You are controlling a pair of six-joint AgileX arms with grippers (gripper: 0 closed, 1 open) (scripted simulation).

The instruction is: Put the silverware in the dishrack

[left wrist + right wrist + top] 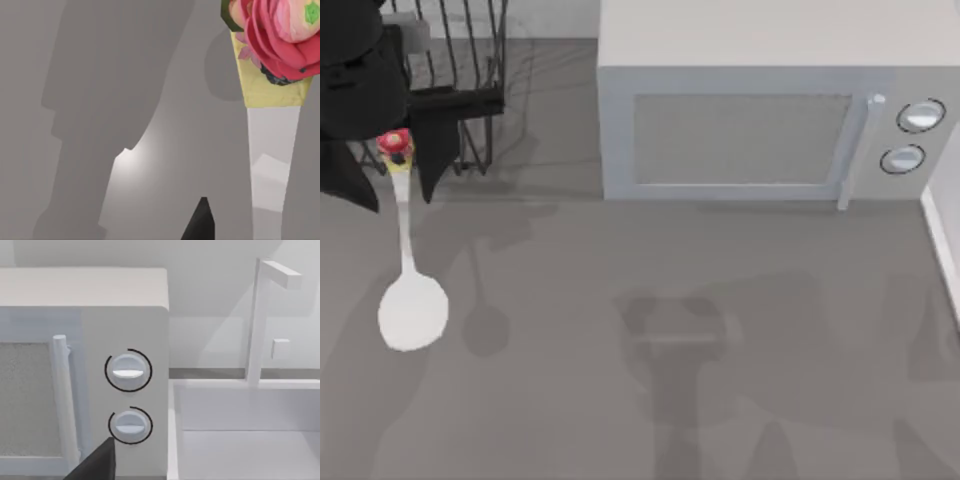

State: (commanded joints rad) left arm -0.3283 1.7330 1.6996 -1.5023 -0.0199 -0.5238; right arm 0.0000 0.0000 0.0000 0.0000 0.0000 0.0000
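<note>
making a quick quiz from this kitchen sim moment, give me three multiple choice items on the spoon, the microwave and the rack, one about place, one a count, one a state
1. Where does the black wire dishrack stand?
A. at the top view's far left, beside the grey box-shaped microwave
B. at the table's right edge
C. on top of the microwave

2. How many round knobs does the microwave's front carry?
A. one
B. two
C. four

3. What state is the white spoon with the red-and-yellow knob in?
A. lying inside the dishrack
B. standing in the sink
C. held at its knob end by the left gripper, bowl hanging out in front of the rack

Answers:
1 A, the rack's bars sit left of the microwave in the top view.
2 B, two dials stack beside the door handle.
3 C, the dark fingers flank the knob, and the spoon's shadow lies apart from it on the table.
</note>
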